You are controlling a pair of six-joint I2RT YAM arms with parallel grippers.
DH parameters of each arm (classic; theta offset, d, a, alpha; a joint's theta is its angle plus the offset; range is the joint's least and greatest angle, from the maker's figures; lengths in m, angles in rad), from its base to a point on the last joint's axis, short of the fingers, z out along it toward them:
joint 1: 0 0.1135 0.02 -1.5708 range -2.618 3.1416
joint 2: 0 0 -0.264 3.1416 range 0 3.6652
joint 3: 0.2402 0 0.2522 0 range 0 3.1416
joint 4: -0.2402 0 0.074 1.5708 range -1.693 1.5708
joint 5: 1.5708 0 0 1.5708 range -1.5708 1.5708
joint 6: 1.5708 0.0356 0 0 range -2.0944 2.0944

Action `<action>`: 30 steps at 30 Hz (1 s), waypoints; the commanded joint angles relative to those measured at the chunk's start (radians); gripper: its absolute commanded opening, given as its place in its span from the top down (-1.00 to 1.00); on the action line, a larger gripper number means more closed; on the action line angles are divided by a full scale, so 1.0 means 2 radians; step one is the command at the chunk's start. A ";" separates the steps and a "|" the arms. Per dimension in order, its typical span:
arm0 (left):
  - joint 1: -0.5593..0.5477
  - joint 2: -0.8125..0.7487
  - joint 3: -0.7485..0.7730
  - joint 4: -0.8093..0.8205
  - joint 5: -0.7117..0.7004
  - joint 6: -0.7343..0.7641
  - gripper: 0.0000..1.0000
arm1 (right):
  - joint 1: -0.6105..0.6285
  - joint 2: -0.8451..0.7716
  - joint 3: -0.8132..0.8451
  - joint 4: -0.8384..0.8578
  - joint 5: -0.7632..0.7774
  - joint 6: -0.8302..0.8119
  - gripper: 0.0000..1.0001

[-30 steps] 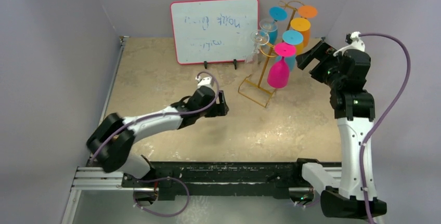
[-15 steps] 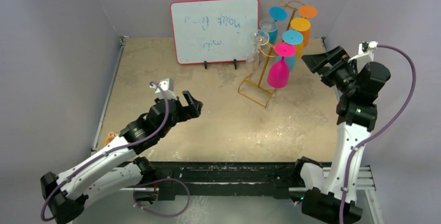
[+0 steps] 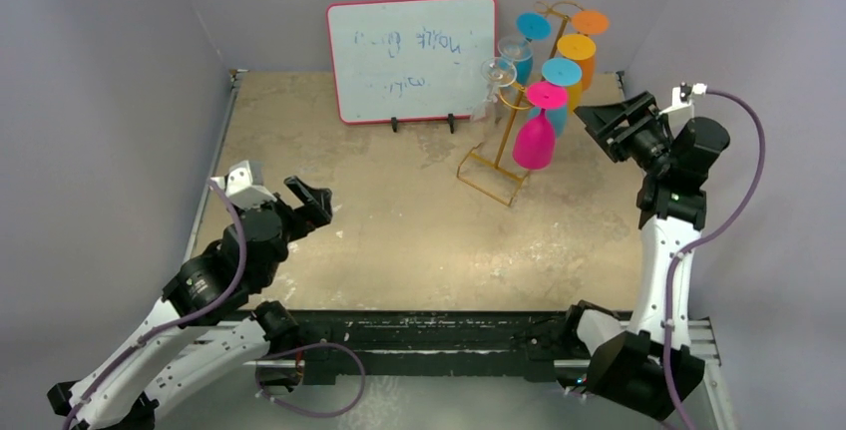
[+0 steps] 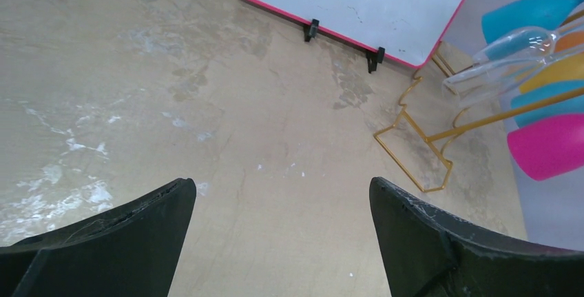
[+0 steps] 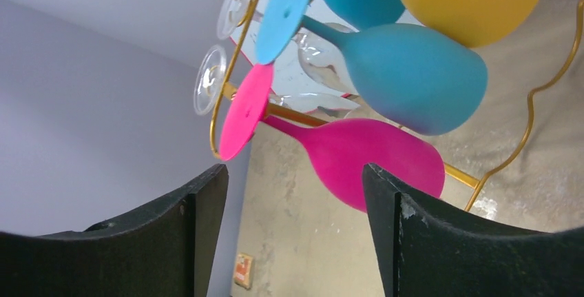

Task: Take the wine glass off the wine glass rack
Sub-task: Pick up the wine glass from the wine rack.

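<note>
The gold wire wine glass rack (image 3: 507, 126) stands at the back right, beside the whiteboard. Several glasses hang upside down on it: a pink one (image 3: 536, 139) lowest at the front, blue and orange ones behind, and clear ones (image 3: 498, 73) on the left side. My right gripper (image 3: 597, 129) is open and empty, just right of the rack and pointing at it. In the right wrist view the pink glass (image 5: 372, 159) and a blue glass (image 5: 406, 76) hang just beyond the open right gripper (image 5: 293, 170). My left gripper (image 3: 311, 206) is open and empty, raised over the left side of the table. In its wrist view the left gripper (image 4: 279, 185) faces bare table.
A red-framed whiteboard (image 3: 411, 56) stands on black feet at the back, left of the rack. Purple-grey walls close in the table (image 3: 419, 240) at the left, back and right.
My left arm has moved up and to the left from mid-table, its gripper open. My right gripper has stayed right of the rack. All glasses hang as before.
</note>
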 commanded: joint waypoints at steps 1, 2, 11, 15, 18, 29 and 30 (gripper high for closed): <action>0.000 -0.012 0.023 -0.040 -0.039 0.013 -0.94 | 0.001 -0.005 0.019 0.034 -0.022 0.005 -0.44; 0.000 -0.016 0.021 -0.041 -0.042 0.012 -0.94 | 0.001 -0.001 0.022 0.031 -0.025 0.006 -0.39; 0.000 -0.019 0.007 -0.029 -0.024 0.016 -0.92 | 0.018 0.045 0.044 0.028 -0.050 0.034 -0.23; 0.000 -0.006 0.009 -0.027 -0.016 0.015 -0.92 | 0.024 0.066 0.061 0.019 -0.043 0.033 -0.20; 0.000 0.003 0.007 -0.027 -0.007 0.017 -0.90 | 0.030 0.074 0.069 0.016 -0.046 0.032 -0.19; 0.000 0.040 -0.024 -0.016 0.029 0.041 -0.81 | 0.053 0.086 0.064 0.039 -0.030 0.056 0.21; 0.000 0.045 -0.023 -0.017 0.032 0.042 -0.80 | 0.053 0.084 0.063 0.041 -0.026 0.057 0.23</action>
